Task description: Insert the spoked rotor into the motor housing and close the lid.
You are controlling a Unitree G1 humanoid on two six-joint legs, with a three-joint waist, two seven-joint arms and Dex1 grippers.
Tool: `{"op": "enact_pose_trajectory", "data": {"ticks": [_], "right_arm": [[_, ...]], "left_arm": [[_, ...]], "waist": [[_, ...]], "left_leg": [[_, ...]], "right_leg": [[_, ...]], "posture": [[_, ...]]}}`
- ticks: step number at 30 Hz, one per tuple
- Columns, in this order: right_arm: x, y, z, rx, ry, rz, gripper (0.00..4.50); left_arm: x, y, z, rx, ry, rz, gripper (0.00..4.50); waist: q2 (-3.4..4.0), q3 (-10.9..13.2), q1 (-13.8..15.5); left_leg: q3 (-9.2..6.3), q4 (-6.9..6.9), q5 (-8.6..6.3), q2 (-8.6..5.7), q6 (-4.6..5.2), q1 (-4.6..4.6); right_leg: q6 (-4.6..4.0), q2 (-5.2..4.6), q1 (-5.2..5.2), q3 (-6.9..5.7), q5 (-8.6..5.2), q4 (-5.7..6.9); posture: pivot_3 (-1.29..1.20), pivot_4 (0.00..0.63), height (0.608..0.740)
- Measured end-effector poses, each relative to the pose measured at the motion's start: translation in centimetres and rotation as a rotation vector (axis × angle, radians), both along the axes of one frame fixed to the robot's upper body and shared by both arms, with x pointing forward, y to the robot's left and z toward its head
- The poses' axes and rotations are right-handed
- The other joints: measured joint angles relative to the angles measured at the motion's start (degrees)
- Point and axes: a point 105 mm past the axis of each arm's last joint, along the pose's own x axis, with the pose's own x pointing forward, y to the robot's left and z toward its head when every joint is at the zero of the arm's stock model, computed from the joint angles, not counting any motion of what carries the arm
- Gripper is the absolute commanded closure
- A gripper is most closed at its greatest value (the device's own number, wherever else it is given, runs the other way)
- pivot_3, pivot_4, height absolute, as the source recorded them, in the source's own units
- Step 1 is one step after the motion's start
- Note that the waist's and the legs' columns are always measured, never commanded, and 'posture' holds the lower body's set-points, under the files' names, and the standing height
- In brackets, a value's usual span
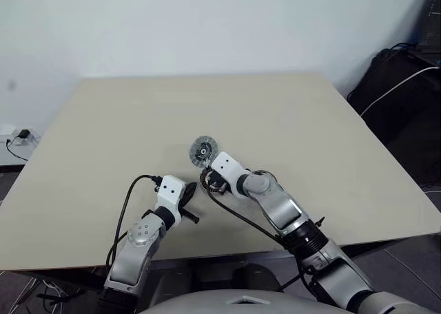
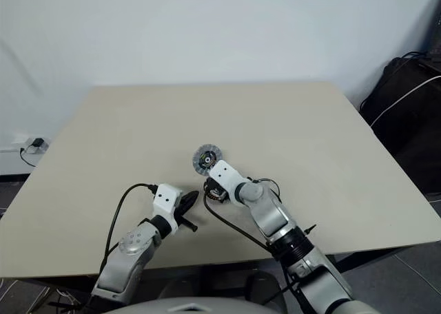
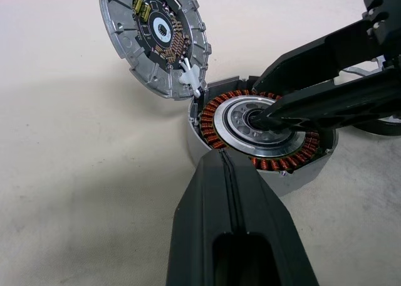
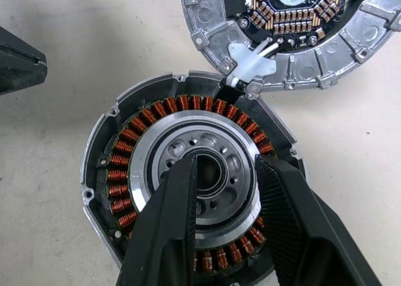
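The motor housing (image 4: pixel 103 145) rests on the table near its front edge, its ring of copper windings facing up. At its middle lies a silver hub with oval holes and a thin dark rim, apparently the spoked rotor (image 4: pixel 177 149). The lid (image 4: pixel 313 57) stands tilted beside the housing with its ribbed rim and dark centre up, joined to it by a white connector. My right gripper (image 4: pixel 225 167) hovers over the hub, open, with nothing between its fingers. Just short of the housing (image 3: pixel 210 120), my left gripper (image 3: pixel 216 160) is shut and empty.
Housing and lid (image 1: pixel 204 149) are on a beige table (image 1: pixel 310 135) with bare room all round. Beyond the table's right edge stand black bags with a white cable (image 1: pixel 403 87). A wall socket and cable (image 1: pixel 17 136) are at the far left.
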Motion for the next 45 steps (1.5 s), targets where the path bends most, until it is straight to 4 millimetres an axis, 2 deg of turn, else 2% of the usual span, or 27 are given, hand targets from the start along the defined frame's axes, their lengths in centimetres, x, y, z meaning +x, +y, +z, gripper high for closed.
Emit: {"op": "enact_pose_trajectory", "data": {"ticks": [13, 16, 19, 33, 39, 45], "right_arm": [[0.4, -0.4, 0.2, -0.046, 0.058, -0.001, 2.93], [0.3, -0.4, 0.2, -0.047, 0.068, 0.010, 3.53], [0.0, -0.1, 0.1, -0.047, 0.078, 0.022, 4.48], [-0.1, 0.1, 0.5, 0.001, 0.081, 0.001, 4.48], [0.2, 0.4, 2.1, 0.102, 0.101, -0.049, 4.48], [-0.4, 0.1, 2.0, 0.080, 0.151, -0.030, 4.48]], "left_arm": [[0.0, -0.1, 0.0, -0.005, -0.001, 0.004, 4.50], [0.0, -0.1, 0.0, -0.006, -0.002, 0.007, 4.50], [0.0, -0.1, 0.1, -0.007, -0.002, 0.007, 4.50], [0.0, -0.2, 0.0, -0.009, 0.001, 0.007, 4.50], [0.0, -0.2, 0.0, -0.009, 0.001, 0.006, 4.50], [0.1, -0.2, 0.0, -0.010, 0.000, 0.005, 4.50]], "waist": [[0.02, 0.01, 0.05], [0.02, 0.01, 0.05], [0.02, 0.01, 0.05], [0.02, 0.11, -0.01], [0.04, 0.25, -0.01], [0.04, 0.27, 0.00]], "left_leg": [[0.00, 0.00, -0.01, 0.00, 0.02, 0.00], [0.00, -0.01, -0.04, 0.00, 0.06, -0.01], [0.00, -0.01, -0.04, 0.00, 0.06, -0.02], [0.00, -0.04, -0.04, 0.00, 0.05, -0.04], [0.00, -0.04, -0.04, 0.00, 0.05, -0.04], [0.00, -0.04, -0.05, 0.00, 0.07, -0.07]], "right_leg": [[0.00, -0.02, 0.00, -0.01, 0.00, -0.02], [0.01, -0.02, 0.00, -0.02, 0.00, -0.04], [0.01, -0.02, 0.01, -0.03, 0.01, -0.08], [0.02, -0.02, -0.01, -0.05, 0.01, -0.09], [0.02, -0.02, -0.02, -0.04, 0.01, -0.09], [0.01, -0.03, -0.03, -0.05, 0.01, -0.13]], "posture": [[0.00, 0.000, 0.740], [0.00, 0.000, 0.740], [0.00, 0.000, 0.740], [0.00, 0.000, 0.740], [0.00, 0.000, 0.740], [0.00, 0.000, 0.740]]}}
